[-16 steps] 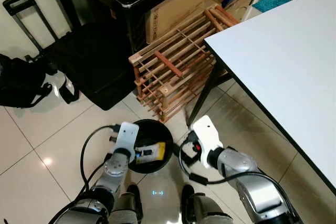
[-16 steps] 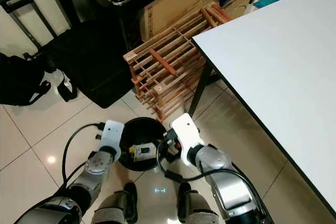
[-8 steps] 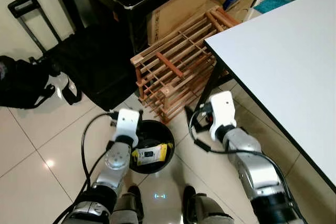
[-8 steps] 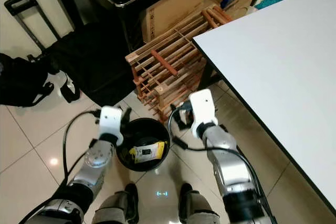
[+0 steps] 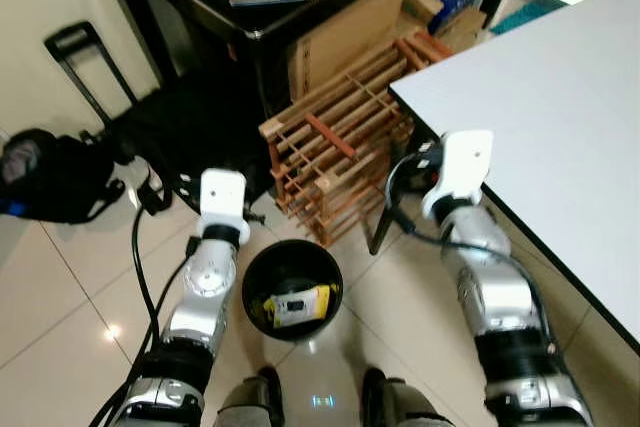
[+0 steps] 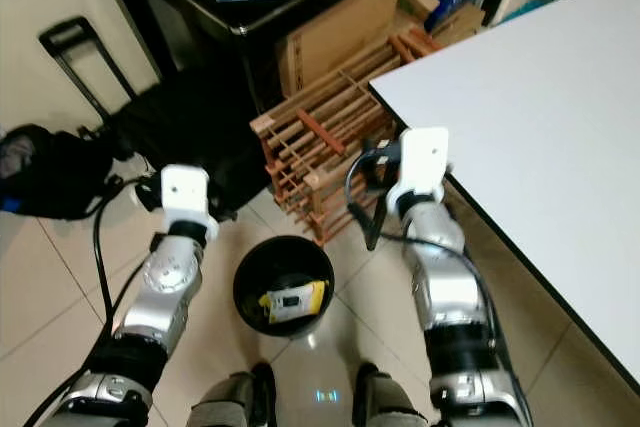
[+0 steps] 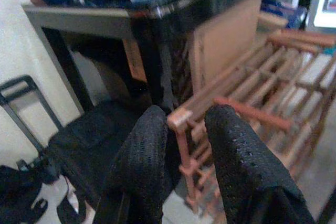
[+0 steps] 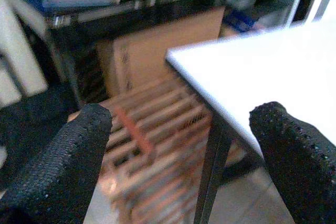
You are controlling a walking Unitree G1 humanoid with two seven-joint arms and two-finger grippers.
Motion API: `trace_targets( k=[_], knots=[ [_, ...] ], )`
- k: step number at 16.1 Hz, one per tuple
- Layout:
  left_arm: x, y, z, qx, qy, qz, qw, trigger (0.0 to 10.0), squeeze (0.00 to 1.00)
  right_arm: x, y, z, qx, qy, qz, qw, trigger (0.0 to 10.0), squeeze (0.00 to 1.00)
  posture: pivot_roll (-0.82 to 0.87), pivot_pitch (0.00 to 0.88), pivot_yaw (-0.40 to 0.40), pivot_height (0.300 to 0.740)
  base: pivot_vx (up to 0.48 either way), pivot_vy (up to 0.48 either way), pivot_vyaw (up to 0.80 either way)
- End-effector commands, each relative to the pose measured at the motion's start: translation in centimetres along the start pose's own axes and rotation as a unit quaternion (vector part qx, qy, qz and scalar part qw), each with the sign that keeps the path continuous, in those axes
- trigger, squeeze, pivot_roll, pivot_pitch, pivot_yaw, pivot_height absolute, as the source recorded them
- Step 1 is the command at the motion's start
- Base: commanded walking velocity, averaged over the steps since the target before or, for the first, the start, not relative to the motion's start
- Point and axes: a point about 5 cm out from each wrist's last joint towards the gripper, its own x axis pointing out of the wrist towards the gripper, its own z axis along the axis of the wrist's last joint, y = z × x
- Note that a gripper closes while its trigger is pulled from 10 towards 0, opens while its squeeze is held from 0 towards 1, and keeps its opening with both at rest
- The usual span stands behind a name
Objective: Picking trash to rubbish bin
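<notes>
Yellow trash packet (image 5: pixel 291 305) lies inside black rubbish bin (image 5: pixel 262 265), below and between both hands | left hand (image 7: pixel 185 145) fingers slightly apart, empty | right hand (image 8: pixel 178 156) spread wide, empty, near white bench (image 5: pixel 560 127) | step: drop judged done; next calls for locating further trash.

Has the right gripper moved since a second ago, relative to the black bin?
Yes. The right gripper has risen from beside the black bin up to the white table corner, by the wooden rack.
</notes>
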Motion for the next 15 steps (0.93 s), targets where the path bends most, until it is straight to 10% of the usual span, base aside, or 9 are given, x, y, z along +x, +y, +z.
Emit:
trace_targets(
  k=[1,15],
  knots=[
    [0.56,0.29,0.88,-0.001,-0.008,0.006,1.000,10.0,0.00,0.17,-0.58,-0.33,0.007,-0.001,-0.017,1.000,10.0,0.00,-0.02,0.123,0.044,0.740,0.000,0.000,0.00],
    [0.87,0.61,1.41,-0.004,-0.009,0.025,1.000,10.0,0.00,0.71,-0.77,-0.79,0.014,-0.018,-0.024,0.999,10.0,0.00,-0.03,0.037,0.044,0.740,0.000,0.000,0.00]
  ],
)
